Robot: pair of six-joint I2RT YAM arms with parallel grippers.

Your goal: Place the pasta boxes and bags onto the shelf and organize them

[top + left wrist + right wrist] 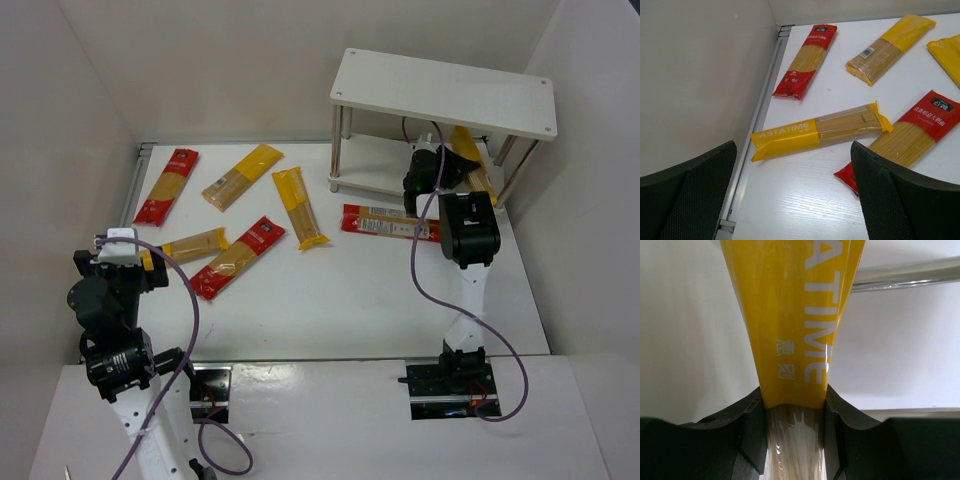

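My right gripper (pixel 447 165) is shut on a yellow pasta pack (pixel 795 325) and holds it under the top board of the white shelf (pixel 445 92), over the lower tier. The pack's end (pixel 474 160) shows below the board. Several packs lie on the table: a red one (pixel 167 186) far left, a yellow one (pixel 241 176), a yellow one (pixel 299 207), a red one (pixel 240 257), a yellow one (pixel 192 244) and a red one (pixel 388 222) by the shelf. My left gripper (pixel 790 200) is open and empty, above the table near the yellow pack (pixel 819 131).
The enclosure's white walls stand on the left, the back and the right. A metal rail (pixel 757 120) runs along the table's left edge close to my left gripper. The shelf's silver legs (pixel 338 150) stand at the back right.
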